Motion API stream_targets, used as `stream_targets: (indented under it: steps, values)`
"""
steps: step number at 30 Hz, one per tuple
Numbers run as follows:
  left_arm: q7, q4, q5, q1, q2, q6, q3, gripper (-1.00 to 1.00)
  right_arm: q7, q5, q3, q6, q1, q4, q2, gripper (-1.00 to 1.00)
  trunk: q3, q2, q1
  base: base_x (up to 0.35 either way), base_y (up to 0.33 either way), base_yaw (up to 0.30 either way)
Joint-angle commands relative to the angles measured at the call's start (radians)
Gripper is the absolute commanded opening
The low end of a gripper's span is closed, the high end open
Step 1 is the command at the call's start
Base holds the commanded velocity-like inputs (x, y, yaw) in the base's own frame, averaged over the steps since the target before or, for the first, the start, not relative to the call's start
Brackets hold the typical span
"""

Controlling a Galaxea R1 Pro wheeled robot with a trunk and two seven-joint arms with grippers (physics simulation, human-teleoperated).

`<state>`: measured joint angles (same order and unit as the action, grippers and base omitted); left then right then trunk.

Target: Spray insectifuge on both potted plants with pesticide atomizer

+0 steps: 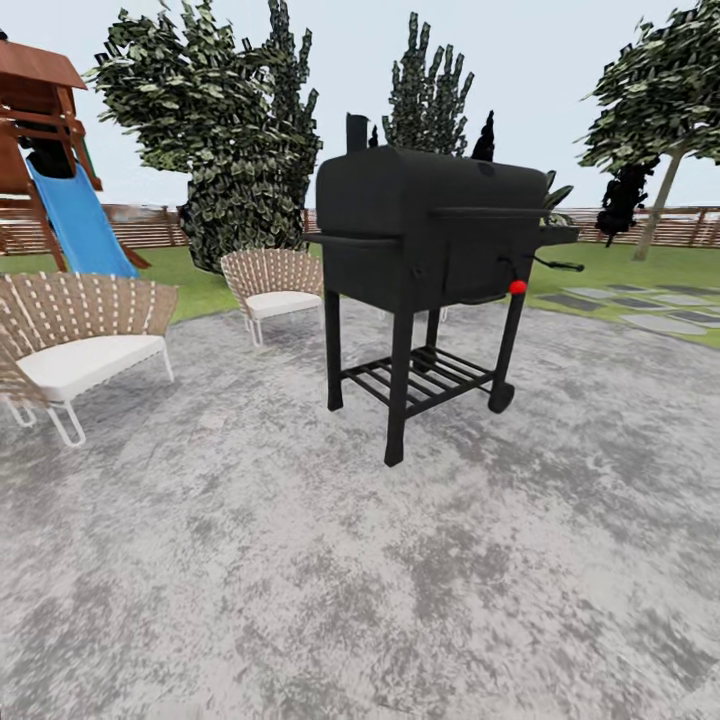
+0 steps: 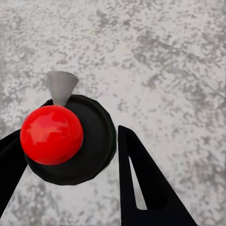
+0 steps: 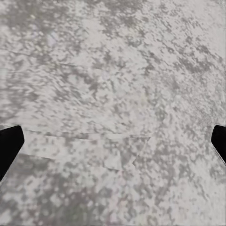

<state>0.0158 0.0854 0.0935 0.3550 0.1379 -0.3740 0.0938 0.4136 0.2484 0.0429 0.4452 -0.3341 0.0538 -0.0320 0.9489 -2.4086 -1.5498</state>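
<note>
A black barrel grill [image 1: 430, 250] on four legs stands near the middle of the round grey speckled stone patio [image 1: 300, 580]. Two wicker chairs [image 1: 75, 345] with white cushions sit along the patio's left edge, with a blue slide [image 1: 75, 225], trees and a slatted fence [image 1: 650, 225] behind. The left gripper [image 2: 66, 155] holds a dark-topped, red-knobbed object [image 2: 52, 134] between its fingers. The right gripper [image 3: 113, 141] hangs spread wide above bare stone.

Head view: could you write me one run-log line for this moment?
place: stone patio | ahead: black barbecue grill, wicker chairs | left claw: round black red-knobbed object between fingers | right claw: open
</note>
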Motion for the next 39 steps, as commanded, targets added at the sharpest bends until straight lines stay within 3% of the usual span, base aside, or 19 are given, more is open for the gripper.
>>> stream_targets:
  steps: [1, 21, 39]
  values:
    - [0.003, -0.001, 0.010, 0.001, 0.000, -0.003, 0.009, -1.00, 0.005, 0.009, 0.005, 0.001, 0.000, -0.001, 0.000, 1.00, 0.001, 0.000, 0.000, 0.301, -0.135, 0.275]
    - [0.007, -0.001, 0.011, 0.001, 0.000, -0.003, 0.007, -1.00, 0.005, 0.009, 0.005, 0.001, 0.000, -0.002, 0.000, 1.00, 0.001, 0.000, 0.000, 0.299, -0.140, 0.275]
    - [0.008, -0.001, 0.012, 0.001, 0.000, -0.002, 0.007, -1.00, 0.005, 0.009, 0.005, 0.001, 0.000, -0.002, 0.000, 1.00, 0.001, 0.000, 0.000, 0.338, -0.011, 0.275]
